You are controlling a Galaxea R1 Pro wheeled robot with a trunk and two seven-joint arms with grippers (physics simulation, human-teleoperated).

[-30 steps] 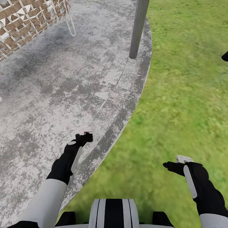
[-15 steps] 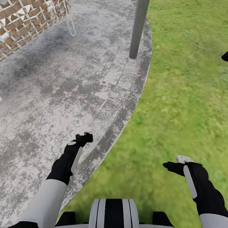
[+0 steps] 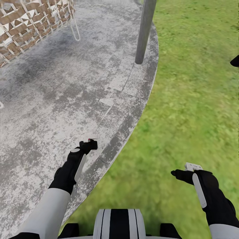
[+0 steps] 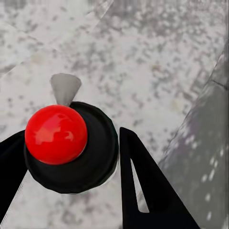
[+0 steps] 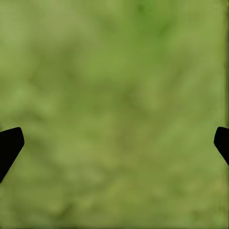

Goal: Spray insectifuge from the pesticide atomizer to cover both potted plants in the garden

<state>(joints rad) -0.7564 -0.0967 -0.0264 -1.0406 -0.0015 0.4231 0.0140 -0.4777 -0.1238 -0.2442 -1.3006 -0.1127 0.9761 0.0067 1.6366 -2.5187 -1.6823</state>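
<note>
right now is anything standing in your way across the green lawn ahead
Nothing visible blocks the green lawn ahead of the right gripper. The tall grey post stands on the mottled grey paving's edge, ahead of the left gripper, off the grass. A dark shape cuts in at the lawn's right edge, too cropped to identify.

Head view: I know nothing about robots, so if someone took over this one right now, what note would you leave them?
Left tool: over the paving. The atomizer, a red ball on a black disc from here, is gripped between its fingers.
Right tool: open, holding nothing, over the lawn.
The robot stands at the curved edge where paving meets lawn, with a grey post ahead.
Done: the atomizer is picked up.
Left: spray both plants.
</note>
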